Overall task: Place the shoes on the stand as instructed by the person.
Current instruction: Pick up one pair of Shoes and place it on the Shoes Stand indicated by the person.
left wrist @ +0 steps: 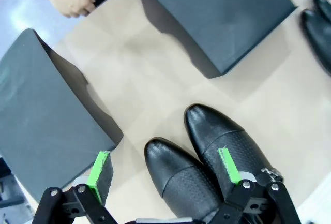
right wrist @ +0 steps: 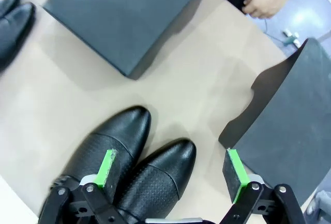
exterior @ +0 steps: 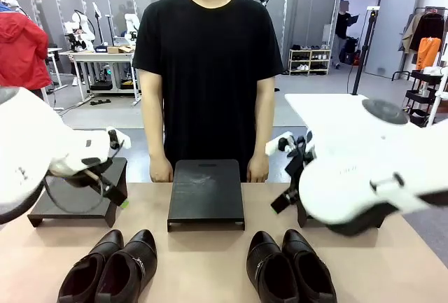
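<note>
Two pairs of glossy black shoes stand at the table's near edge: the left pair [exterior: 112, 269] with a small silver buckle, and the right pair [exterior: 290, 269]. My left gripper [exterior: 115, 192] hangs open above the left pair [left wrist: 207, 162]; its green pads [left wrist: 101, 169] hold nothing. Above the right pair [right wrist: 129, 167] my right gripper [exterior: 283, 201] hangs open and empty too, its pads [right wrist: 234, 175] wide apart. Across the table stands the person [exterior: 208, 72], with both hands [exterior: 161, 170] resting at the far edge.
Three low black stands sit in a row: left [exterior: 73, 198], middle [exterior: 206, 191] and right [right wrist: 289, 131], the last mostly hidden behind my right arm in the front view. Bare tabletop [exterior: 203, 254] lies between the pairs.
</note>
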Robot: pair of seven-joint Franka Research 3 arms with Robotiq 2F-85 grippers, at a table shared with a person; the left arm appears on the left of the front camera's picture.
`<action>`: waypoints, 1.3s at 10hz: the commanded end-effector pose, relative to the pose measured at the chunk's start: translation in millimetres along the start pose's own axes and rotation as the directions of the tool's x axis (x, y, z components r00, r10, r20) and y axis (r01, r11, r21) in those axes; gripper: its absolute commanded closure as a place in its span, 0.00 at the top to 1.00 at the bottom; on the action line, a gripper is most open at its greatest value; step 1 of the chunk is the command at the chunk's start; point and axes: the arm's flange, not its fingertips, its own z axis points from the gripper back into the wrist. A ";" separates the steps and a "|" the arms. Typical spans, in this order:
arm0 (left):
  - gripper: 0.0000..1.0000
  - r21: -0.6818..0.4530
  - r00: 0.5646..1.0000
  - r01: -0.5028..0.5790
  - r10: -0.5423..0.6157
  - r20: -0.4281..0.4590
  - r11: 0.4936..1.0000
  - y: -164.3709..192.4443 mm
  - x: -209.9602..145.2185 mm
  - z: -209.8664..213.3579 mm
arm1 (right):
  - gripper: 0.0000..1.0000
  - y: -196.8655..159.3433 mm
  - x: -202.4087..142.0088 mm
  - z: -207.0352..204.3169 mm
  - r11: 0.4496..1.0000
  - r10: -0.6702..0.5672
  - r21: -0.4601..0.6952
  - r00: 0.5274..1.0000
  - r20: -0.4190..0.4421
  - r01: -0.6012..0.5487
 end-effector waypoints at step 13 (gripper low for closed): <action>1.00 -0.897 0.851 -0.222 0.524 0.012 0.381 222.3 -200.3 173.2 | 1.00 -221.2 -189.2 174.3 0.467 -0.698 0.808 0.711 0.087 0.360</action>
